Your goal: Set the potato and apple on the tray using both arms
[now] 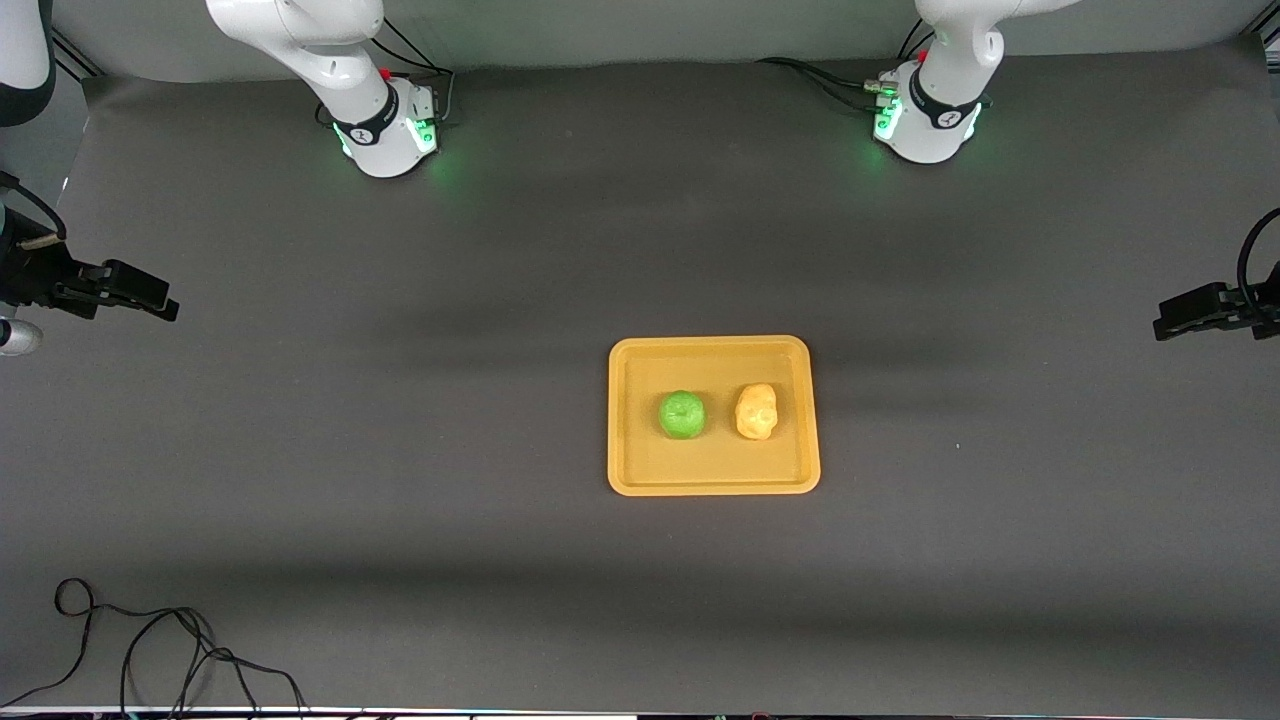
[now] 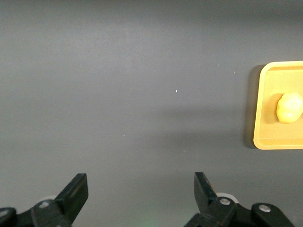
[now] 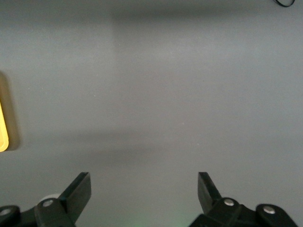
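From the front view I'm seeing the apple (image 1: 682,414) and potato (image 1: 756,411) sitting side by side on the tray (image 1: 713,481) at centre frame. The left gripper (image 1: 1170,322) is poking in at the right edge, the right gripper (image 1: 155,300) at the left edge, both arms mostly cut off and well apart from the tray. The left wrist view is showing its fingers (image 2: 75,191) spread wide and holding nothing, with tray and potato cropped at the frame's right edge. The right wrist view is showing fingers (image 3: 78,188) spread wide and only a sliver of tray.

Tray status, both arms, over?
Left gripper open, empty, over bare mat at the left arm's end. Right gripper open, empty, at the right arm's end. Apple and potato side by side on tray. Nothing in the way.

White arms (image 1: 330,60), green-lit bases (image 1: 395,140)
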You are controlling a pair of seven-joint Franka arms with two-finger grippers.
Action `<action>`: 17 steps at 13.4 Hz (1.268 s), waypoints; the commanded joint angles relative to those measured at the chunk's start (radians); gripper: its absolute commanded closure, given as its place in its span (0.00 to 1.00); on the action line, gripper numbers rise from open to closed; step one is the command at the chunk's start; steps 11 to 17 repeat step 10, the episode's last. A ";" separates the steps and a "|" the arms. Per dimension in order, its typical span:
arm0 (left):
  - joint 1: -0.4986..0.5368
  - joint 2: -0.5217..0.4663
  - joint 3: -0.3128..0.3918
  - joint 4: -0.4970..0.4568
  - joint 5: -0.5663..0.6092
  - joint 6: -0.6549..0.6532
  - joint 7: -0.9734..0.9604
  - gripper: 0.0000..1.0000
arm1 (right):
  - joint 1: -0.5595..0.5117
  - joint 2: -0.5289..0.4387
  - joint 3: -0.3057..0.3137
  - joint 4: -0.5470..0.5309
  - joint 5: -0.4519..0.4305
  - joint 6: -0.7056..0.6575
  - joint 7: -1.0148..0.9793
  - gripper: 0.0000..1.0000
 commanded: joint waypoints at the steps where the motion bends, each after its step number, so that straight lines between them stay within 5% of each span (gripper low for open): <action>1: -0.008 0.000 0.002 0.007 0.011 0.004 -0.011 0.00 | -0.002 -0.006 0.001 0.014 0.006 -0.022 -0.029 0.00; 17: -0.007 0.004 0.001 0.007 0.018 0.005 0.013 0.00 | -0.006 0.005 0.001 0.025 0.006 -0.022 -0.027 0.00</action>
